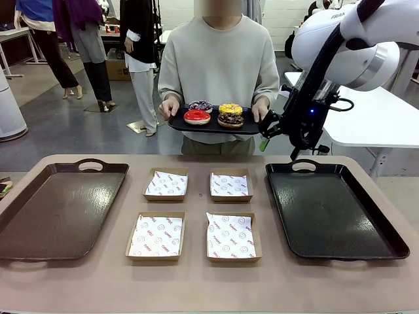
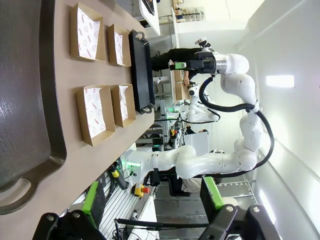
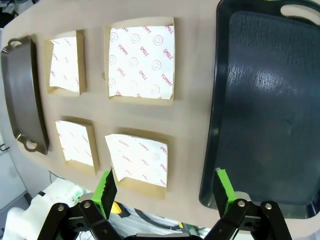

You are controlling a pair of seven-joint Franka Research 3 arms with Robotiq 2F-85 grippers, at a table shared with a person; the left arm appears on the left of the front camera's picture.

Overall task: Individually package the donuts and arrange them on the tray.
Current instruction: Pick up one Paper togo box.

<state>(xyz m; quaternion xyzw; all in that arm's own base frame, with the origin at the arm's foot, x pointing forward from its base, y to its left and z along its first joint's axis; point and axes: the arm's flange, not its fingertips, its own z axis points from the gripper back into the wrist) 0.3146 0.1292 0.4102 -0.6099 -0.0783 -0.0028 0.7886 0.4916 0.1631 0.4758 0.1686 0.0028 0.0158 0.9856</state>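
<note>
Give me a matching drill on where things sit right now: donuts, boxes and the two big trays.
Things:
1. donuts
2. boxes
3. brown tray
4. black tray

Places:
A. on the table, robot's left side
B. on the small tray that the person holds
C. on the table, robot's right side
D. mid-table, between the two big trays

Pairs: 1-B, 2-D, 3-A, 4-C.

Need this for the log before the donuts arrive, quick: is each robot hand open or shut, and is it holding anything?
Left hand: open, holding nothing.
Right hand: open, holding nothing.
</note>
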